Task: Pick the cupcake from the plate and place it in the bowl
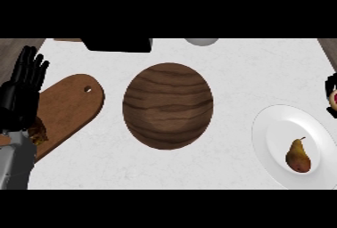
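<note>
Wooden bowl (168, 106) sits between cutting board (69, 111) and pear (297, 155) plate (276, 129); left robot hand (23, 87) open, right (332, 95) unclear

A wooden cutting board (69, 109) w/ a hole near its rounded end lay at left on the white counter (250, 71), tilted diagonally, a brownish food item (38, 132) on its lower part, too hidden to identify. A pear (298, 155) lay on its side at right. At the top edge were a black object (118, 44) & a white rounded thing (201, 41), both cut off.
</note>
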